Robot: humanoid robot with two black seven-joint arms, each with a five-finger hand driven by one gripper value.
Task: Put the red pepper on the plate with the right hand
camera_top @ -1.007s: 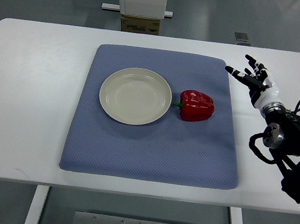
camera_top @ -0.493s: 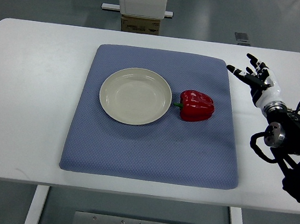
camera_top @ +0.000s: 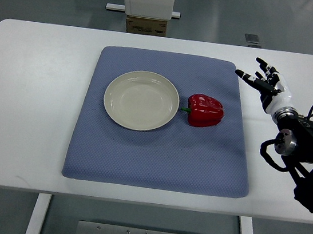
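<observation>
You have one red pepper (camera_top: 206, 111), one plate (camera_top: 141, 100) and one blue mat (camera_top: 157, 152) on one white table (camera_top: 25, 105). The pepper lies on the mat just beside the plate's rim, at the plate's 3 o'clock, with its green stem pointing toward the plate. The plate is cream-coloured and holds nothing. One robot hand is in view: the right robot hand (camera_top: 266, 84), over the bare table off the mat's right edge, at roughly 2 o'clock from the pepper and well apart from it. Its fingers (camera_top: 260, 62) are spread and grasp nothing. Beyond the table's far edge you see a grey floor, a white column base and a cardboard box (camera_top: 146, 25).
</observation>
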